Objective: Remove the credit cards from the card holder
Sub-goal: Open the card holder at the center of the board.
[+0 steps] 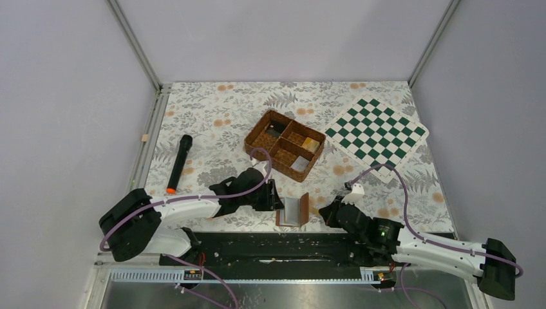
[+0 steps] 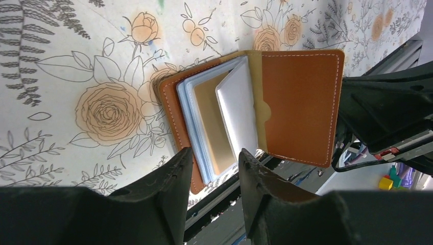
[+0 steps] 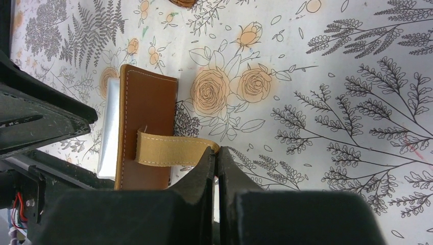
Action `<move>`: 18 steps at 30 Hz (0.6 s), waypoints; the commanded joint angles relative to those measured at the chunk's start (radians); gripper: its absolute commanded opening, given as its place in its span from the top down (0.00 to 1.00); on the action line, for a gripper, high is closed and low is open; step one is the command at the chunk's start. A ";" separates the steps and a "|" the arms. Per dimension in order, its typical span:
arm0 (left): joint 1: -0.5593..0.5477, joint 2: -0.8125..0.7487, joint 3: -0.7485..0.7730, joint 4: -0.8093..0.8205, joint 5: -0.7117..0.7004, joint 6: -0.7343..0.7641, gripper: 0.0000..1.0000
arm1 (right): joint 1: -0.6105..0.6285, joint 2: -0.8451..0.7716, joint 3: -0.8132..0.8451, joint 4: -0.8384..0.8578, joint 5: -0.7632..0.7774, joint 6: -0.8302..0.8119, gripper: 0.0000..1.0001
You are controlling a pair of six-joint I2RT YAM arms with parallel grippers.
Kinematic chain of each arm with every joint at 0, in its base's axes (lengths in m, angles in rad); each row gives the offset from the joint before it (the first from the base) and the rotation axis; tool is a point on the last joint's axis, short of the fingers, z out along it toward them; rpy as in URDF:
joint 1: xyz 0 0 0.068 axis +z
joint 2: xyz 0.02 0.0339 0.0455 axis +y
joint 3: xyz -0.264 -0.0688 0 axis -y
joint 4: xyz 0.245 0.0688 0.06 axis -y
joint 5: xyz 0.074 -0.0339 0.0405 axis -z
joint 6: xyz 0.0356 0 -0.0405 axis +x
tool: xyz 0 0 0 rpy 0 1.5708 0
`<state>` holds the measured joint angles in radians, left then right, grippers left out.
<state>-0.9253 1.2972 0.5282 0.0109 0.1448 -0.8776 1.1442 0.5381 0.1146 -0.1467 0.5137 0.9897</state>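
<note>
The open card holder [image 1: 293, 210] stands at 6 o'clock from the woven basket [image 1: 284, 143]. The left gripper [image 2: 214, 166], fingers apart, straddles its blue-grey pockets, where a gold credit card [image 2: 212, 127] shows. At its 3 o'clock the right gripper [image 3: 216, 158] is pinched together on the tan closing tab [image 3: 173, 149].

Bright, even, diffuse light; faint soft shadows on the tablecloth [image 1: 212, 116]. All views sharp; wrist foregrounds dark, underexposed.
</note>
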 commanded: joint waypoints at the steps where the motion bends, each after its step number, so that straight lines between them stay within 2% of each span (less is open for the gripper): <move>1: -0.008 0.044 -0.007 0.100 0.033 -0.021 0.62 | -0.004 0.005 0.002 -0.041 0.057 0.041 1.00; 6: -0.015 0.059 -0.004 0.100 0.030 -0.027 0.62 | -0.004 0.049 0.011 -0.078 0.059 0.083 1.00; 18: -0.027 0.059 0.015 0.097 0.035 -0.031 0.63 | -0.004 0.070 0.010 -0.043 0.052 0.064 1.00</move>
<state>-0.9474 1.3598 0.5278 0.0673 0.1677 -0.8993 1.1442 0.6090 0.1146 -0.2005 0.5308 1.0405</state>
